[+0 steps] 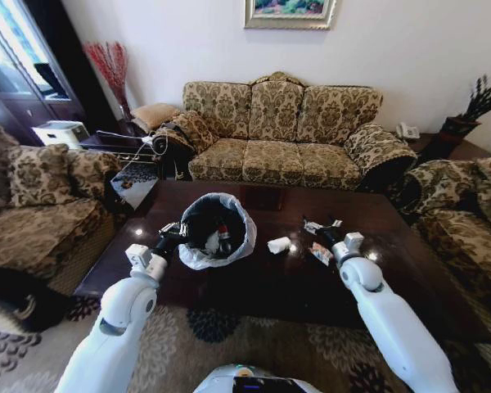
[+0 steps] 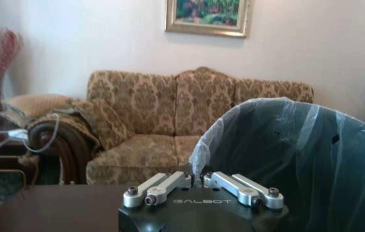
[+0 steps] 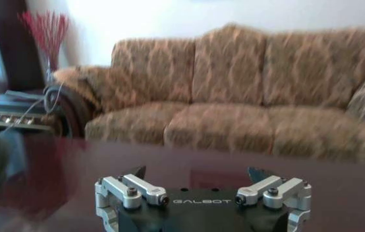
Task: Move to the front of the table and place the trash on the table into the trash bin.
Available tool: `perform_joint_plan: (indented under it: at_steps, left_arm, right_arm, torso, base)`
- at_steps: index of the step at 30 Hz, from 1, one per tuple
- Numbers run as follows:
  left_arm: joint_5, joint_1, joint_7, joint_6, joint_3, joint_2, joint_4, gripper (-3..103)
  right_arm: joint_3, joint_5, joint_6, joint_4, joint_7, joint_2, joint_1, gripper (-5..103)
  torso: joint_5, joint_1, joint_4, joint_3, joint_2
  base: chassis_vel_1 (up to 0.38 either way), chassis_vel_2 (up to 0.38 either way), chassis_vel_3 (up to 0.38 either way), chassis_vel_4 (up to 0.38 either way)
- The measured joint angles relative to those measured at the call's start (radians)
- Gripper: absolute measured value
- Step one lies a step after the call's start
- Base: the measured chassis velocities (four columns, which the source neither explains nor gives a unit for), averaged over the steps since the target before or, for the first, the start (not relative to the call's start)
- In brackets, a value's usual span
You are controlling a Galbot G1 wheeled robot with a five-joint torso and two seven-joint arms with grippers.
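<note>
The left gripper (image 2: 198,182) has its jaws closed on the bag-lined rim of the trash bin (image 1: 218,230), which stands on the dark table (image 1: 254,282). The right gripper (image 1: 321,232) hovers with jaws spread wide and empty above a colourful wrapper (image 1: 321,253). A crumpled tissue (image 1: 278,244) lies between bin and wrapper.

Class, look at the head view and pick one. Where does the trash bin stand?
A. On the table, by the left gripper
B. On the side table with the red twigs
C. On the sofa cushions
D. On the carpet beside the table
A: the trash bin stands on the table, with the left gripper at its rim.
</note>
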Motion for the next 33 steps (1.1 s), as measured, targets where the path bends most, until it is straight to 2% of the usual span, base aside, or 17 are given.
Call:
perform_joint_plan:
  at_steps: [9, 15, 32, 33]
  left_arm:
    - [-0.001, 0.0, 0.0, 0.0, -0.002, 0.003, 0.004, 4]
    - [0.002, -0.004, 0.002, 0.0, 0.009, -0.003, 0.011, 4]
    - [0.017, 0.002, 0.003, -0.001, 0.004, -0.01, 0.005, 4]
    - [0.018, 0.002, 0.003, -0.002, 0.002, -0.01, 0.005, 4]
  right_arm:
    - [-0.06, -0.013, 0.004, 0.026, -0.048, 0.068, -0.083, 100]
    - [-0.065, -0.099, 0.012, 0.005, -0.055, 0.079, -0.137, 100]
    - [-0.107, -0.195, 0.021, -0.105, -0.075, 0.122, -0.097, 100]
    - [-0.108, -0.201, 0.022, -0.119, -0.076, 0.124, -0.09, 103]
  torso:
    - [-0.0008, -0.002, 0.0007, -0.001, 0.0]
    - [-0.0002, -0.002, 0.0001, -0.001, 0.001]
    - [-0.0002, -0.002, 0.0003, -0.001, 0.001]
    - [-0.0003, -0.002, 0.0003, -0.001, 0.001]
  base:
    - [-0.035, 0.041, 0.018, -0.022]
    - [0.018, -0.019, -0.03, 0.019]
    - [0.0, 0.0, 0.0, 0.0]
    - [0.0, 0.0, 0.0, 0.0]
